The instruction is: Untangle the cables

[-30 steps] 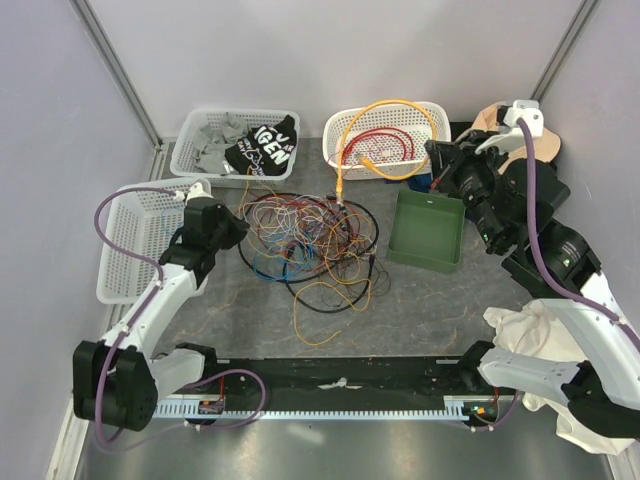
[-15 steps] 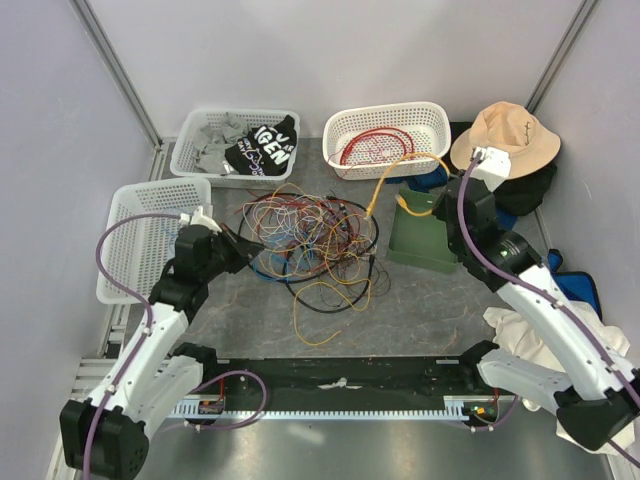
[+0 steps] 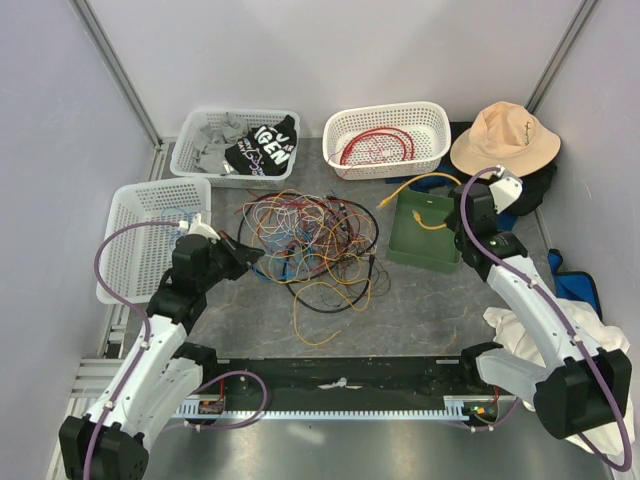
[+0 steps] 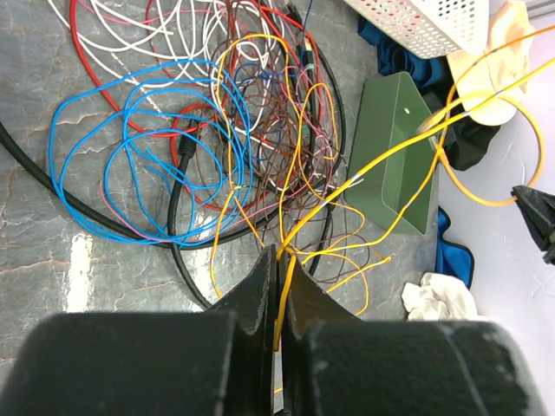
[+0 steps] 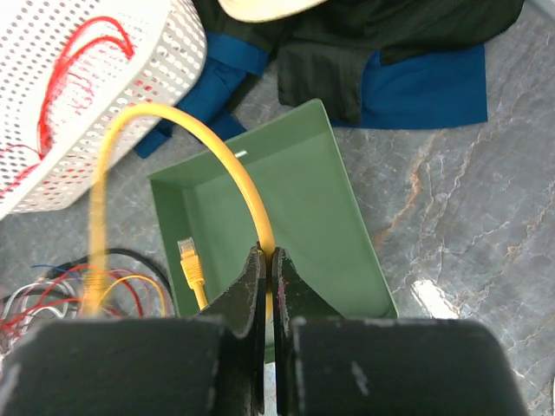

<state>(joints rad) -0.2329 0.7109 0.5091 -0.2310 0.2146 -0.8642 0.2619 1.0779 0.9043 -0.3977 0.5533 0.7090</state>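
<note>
Left gripper (image 4: 279, 260) is pinched shut on a thin yellow strand (image 4: 297, 221) at the near-left edge of the cables (image 3: 310, 240). Over the last second it has moved a little toward the near side and slightly right, so it seems to be anchoring the heap rather than lifting it.

The heap lies mid-table as one loose knot. Black loops ring red, white, brown and yellow wires, and a blue coil (image 4: 147, 165) spreads on its left side. Little of it looks separated yet.

Right gripper (image 5: 267, 257), also closed, grips the thick yellow cable (image 5: 227, 165). A second ago that arm stood high over the far white basket (image 3: 385, 107) with the cable looped up above it. Now it has come down over the green tray (image 5: 329, 208), and the cable arches from the jaws with its plug (image 5: 189, 260) hanging in the air. That one cable appears nearly freed, ready to be laid down. A red coil (image 3: 378, 145) sits in the basket.
</note>
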